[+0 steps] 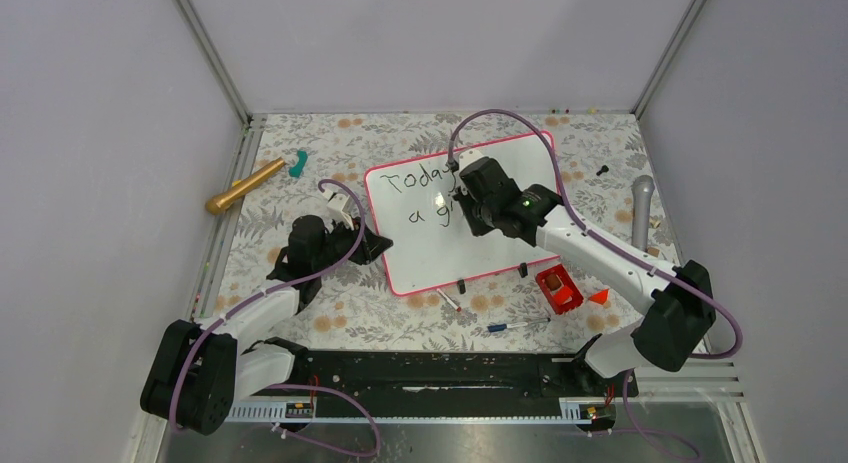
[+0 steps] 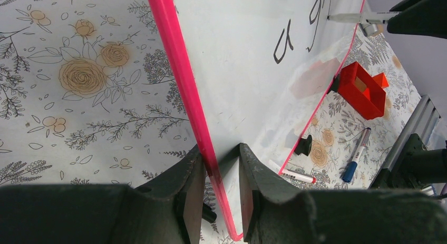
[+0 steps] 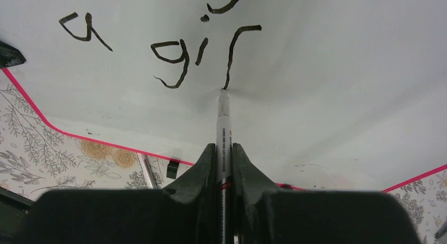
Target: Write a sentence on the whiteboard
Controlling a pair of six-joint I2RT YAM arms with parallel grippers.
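The whiteboard (image 1: 440, 255) with a pink-red frame lies tilted on the floral table. The sentence (image 1: 415, 180) reads "Today" with "a g" below; my right arm hides the rest. In the right wrist view the writing (image 3: 174, 54) shows "a gi" and a fresh curved stroke. My right gripper (image 3: 224, 146) is shut on a white marker (image 3: 223, 123), its tip touching the board at the foot of that stroke. My left gripper (image 2: 221, 152) is closed over the board's pink edge (image 2: 179, 70) near its lower left corner (image 1: 378, 245).
A red box (image 1: 558, 288) and an orange piece (image 1: 598, 296) sit by the board's near right corner. A blue-capped marker (image 1: 518, 325) and a red-capped marker (image 1: 449, 301) lie in front. A gold cylinder (image 1: 245, 186) and a teal item (image 1: 298, 163) are far left; a grey microphone (image 1: 642, 208) is right.
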